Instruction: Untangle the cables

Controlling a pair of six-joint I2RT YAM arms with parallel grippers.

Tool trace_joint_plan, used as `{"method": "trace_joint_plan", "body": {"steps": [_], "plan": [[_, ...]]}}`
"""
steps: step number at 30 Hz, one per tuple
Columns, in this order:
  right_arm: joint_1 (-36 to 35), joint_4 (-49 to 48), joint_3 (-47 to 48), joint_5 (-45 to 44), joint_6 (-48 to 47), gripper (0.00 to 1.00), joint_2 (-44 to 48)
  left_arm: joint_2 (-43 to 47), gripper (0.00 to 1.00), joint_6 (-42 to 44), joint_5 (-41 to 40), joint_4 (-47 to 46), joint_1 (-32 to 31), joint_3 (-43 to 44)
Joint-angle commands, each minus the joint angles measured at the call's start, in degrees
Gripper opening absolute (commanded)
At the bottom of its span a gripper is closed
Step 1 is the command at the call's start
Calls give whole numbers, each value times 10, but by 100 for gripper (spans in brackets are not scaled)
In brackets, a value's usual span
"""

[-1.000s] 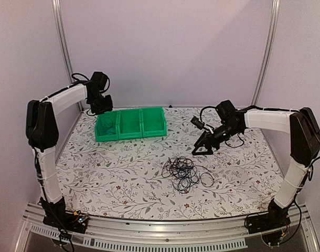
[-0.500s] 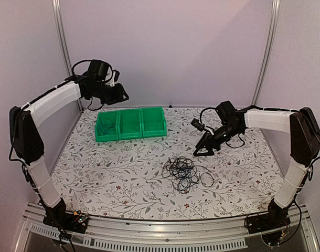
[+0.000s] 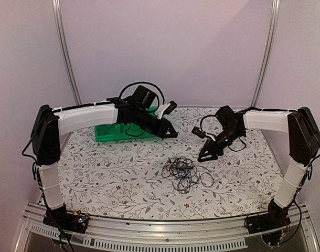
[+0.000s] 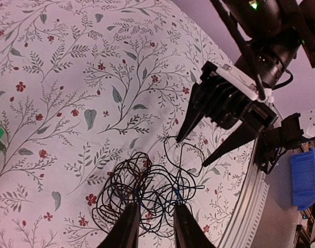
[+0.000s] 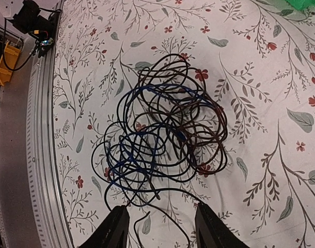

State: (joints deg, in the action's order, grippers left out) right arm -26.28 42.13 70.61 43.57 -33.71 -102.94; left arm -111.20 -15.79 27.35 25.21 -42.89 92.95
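Top view, cables: the cables (image 3: 183, 172) lie in one loose dark tangle on the flowered desk (image 3: 105, 176).
Top view, left claw: the left claw (image 3: 171, 133) hangs over the desk behind the cables and a little to their left, clear of them. From up here I cannot tell how its jaws stand.
Top view, right claw: the right claw (image 3: 204, 155) is tilted down behind the cables and to their right, near them but apart.
Top view, green bins: the green bins (image 3: 104, 134) sit well behind and left of the cables, partly hidden by the left arm.
Left wrist view, left claw: its two fingers (image 4: 127, 230) show at the bottom edge with a gap between them and nothing gripped. The cables lie on the desk just past the tips.
Left wrist view, right claw: it sits on the far side of the cables with its dark fingers spread in a V and nothing in them. One tip is close to a stray loop, but I cannot tell whether they touch.
Left wrist view, blue bin: the blue bin (image 4: 304, 175) is off the desk, well away from the cables.
Right wrist view, right claw: its fingers (image 5: 113, 230) stand apart and empty, above the desk. One black strand trails out of the tangle and runs between them on the desk.
Right wrist view, cables: they are mostly black, with blue wound through them.
Right wrist view, metal rail: the metal rail (image 5: 41, 155) runs along the desk edge, near the cables.
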Motion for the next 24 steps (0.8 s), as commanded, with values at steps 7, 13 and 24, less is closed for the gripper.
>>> {"method": "trace_joint_plan", "body": {"steps": [7,13,24], "plan": [[1,-36,-33,-109,-37,49,-57,-2,29,-32,33,-58,-17,-34],[0,-70,-28,-126,-20,49,-96,9,30,-44,20,-72,-17,-53],[-5,-96,6,-113,-3,10,-119,6,29,-52,12,-93,-12,-51]]}}
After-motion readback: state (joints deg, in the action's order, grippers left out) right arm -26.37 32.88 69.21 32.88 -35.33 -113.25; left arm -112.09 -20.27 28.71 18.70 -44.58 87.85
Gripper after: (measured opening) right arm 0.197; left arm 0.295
